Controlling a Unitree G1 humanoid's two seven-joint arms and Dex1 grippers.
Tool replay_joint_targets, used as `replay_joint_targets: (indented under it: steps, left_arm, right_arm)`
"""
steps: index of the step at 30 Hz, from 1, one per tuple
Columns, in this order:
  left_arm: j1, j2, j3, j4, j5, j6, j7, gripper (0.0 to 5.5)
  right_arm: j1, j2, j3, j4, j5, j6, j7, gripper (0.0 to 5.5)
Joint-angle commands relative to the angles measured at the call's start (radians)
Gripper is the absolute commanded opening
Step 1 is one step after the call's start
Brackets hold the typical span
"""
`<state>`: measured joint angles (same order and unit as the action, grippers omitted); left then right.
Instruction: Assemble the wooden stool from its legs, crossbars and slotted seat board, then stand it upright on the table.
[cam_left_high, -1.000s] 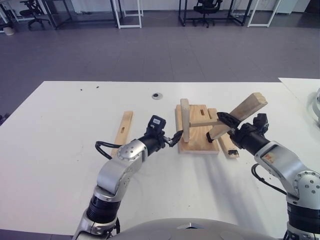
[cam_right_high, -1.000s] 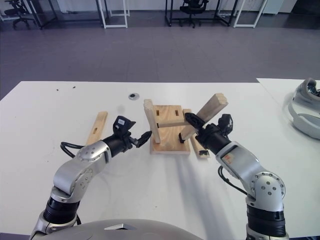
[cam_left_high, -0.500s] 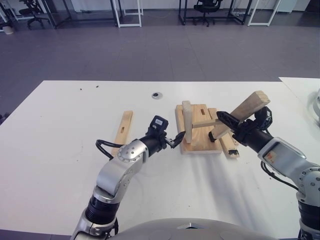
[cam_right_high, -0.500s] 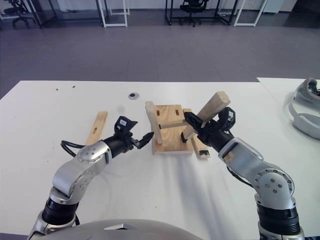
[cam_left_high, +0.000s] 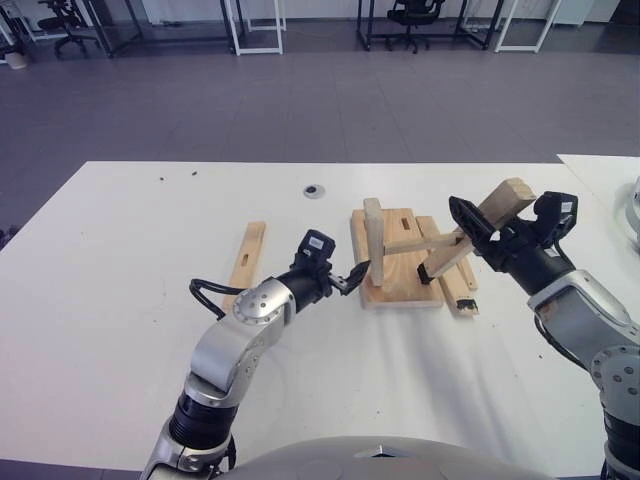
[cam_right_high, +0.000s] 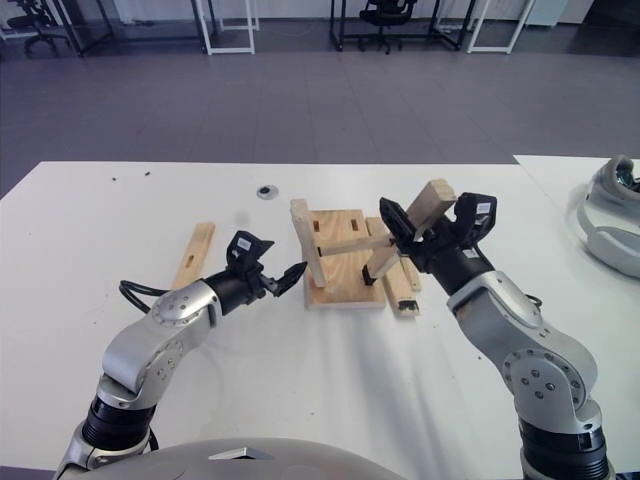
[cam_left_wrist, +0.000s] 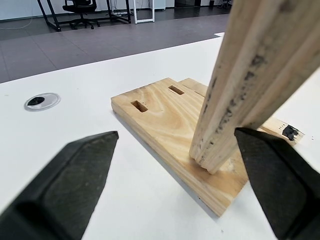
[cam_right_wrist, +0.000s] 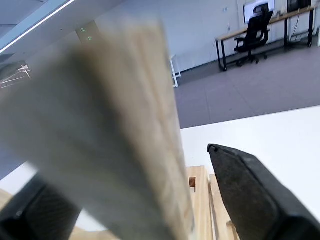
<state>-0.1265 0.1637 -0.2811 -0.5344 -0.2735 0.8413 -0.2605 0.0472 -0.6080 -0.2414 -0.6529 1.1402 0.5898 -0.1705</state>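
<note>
Right claw (cam_left_high: 508, 210) now sits further out along the slanting pale wooden leg (cam_left_high: 450, 255) than a second ago. It was pinching the middle, and now its fingers are spread wide on either side of the leg's upper end, not clamping it. The left claw (cam_left_high: 357, 275) hasn't budged: it's spread too, hovering just beside the foot of the upright pale wooden leg (cam_left_high: 372, 235). That leg stands on the flat slotted pale wood seat board (cam_left_high: 400, 278), which lies on the white tabletop (cam_left_high: 120, 300). A thin wooden crossbar (cam_left_high: 412, 243) links the two legs. The slanted leg's lower end is down at the board's right edge, and I can't tell if it's in a slot. So I'd say we're mid leg-fitting. Next up is probably re-gripping that leaning leg, tipping it vertical and pressing it home while the left side steadies things. One loose slotted wooden slat (cam_left_high: 246, 262) is still lying well off to the left.
</note>
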Motion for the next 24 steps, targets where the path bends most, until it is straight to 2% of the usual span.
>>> replay_joint_targets:
  steps: [1, 2, 5, 16, 24]
  left_arm:
    - [-0.002, 0.006, 0.004, -0.013, -0.006, 0.006, -0.005, 4.29]
    - [-0.002, 0.006, 0.003, -0.014, -0.006, 0.007, -0.005, 4.29]
    - [-0.002, 0.007, 0.003, -0.016, -0.008, 0.010, -0.005, 4.29]
    - [-0.013, 0.002, 0.001, -0.007, -0.003, 0.003, -0.002, 4.29]
    - [-0.021, -0.006, -0.008, -0.003, 0.003, -0.001, 0.001, 4.29]
  right_arm:
    - [0.034, 0.031, -0.036, -0.085, -0.083, -0.040, -0.009, 4.04]
    - [0.034, 0.042, -0.039, -0.095, -0.092, -0.043, -0.021, 4.04]
    - [0.027, 0.070, -0.037, -0.109, -0.103, -0.045, -0.032, 3.51]
    - [-0.028, 0.090, -0.053, -0.072, -0.045, 0.015, -0.084, 1.30]
    - [-0.119, 0.036, -0.025, -0.075, -0.016, 0.146, -0.160, 1.07]
